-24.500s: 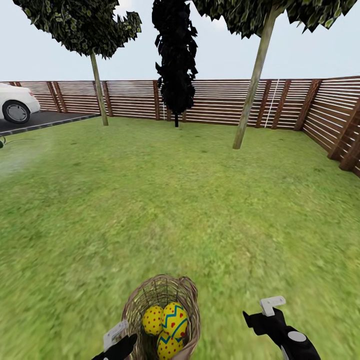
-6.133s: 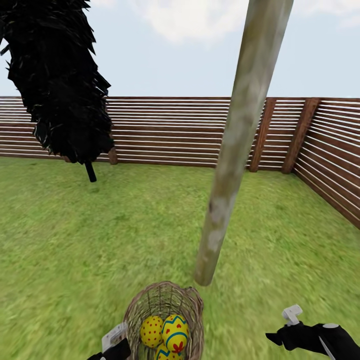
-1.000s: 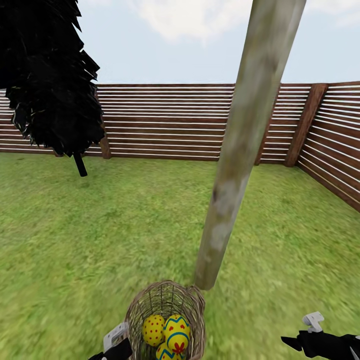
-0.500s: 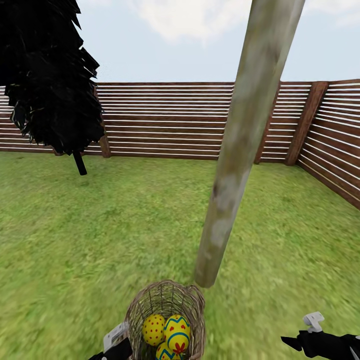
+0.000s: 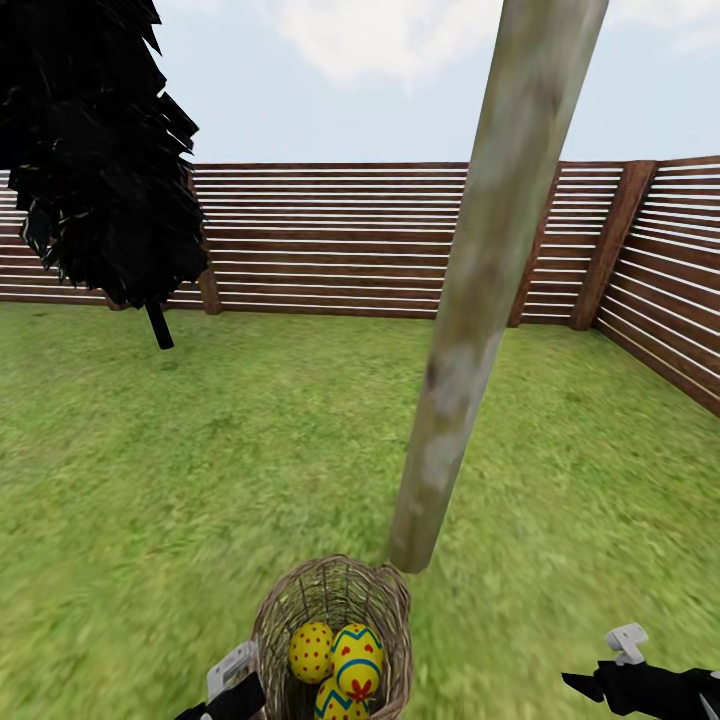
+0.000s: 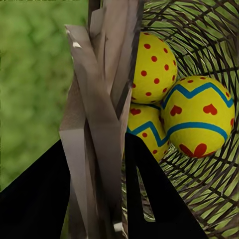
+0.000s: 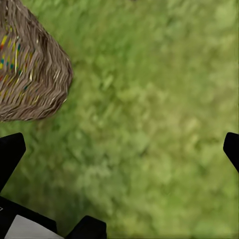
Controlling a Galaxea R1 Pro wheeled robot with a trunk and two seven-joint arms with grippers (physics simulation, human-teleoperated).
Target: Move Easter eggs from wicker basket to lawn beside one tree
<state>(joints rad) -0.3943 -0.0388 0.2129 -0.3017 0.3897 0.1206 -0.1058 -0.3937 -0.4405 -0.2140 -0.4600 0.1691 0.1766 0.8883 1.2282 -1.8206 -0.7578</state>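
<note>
Risk comes first from my left gripper [image 6: 112, 164]: its fingers are closed on the thick rim of the basket [image 5: 385, 590], one finger inside and one outside, so I carry the whole basket by one edge only. I judge that if this grip slips, or if I tilt the basket too fast, the eggs [image 5: 340, 665] can roll out together and stop far from the tree [image 5: 480, 300]. The open weave may also bend under the weight.

The basket hangs low in front of me, just before the foot of the pale trunk, above the lawn [image 5: 200, 450]. All three eggs are inside it, packed close and touching each other: one with red dots, two with blue zigzag bands. None lies on the grass yet.

My right gripper [image 5: 612, 668] is well apart at the right side, its fingers spread wide over bare grass and holding nothing.
</note>
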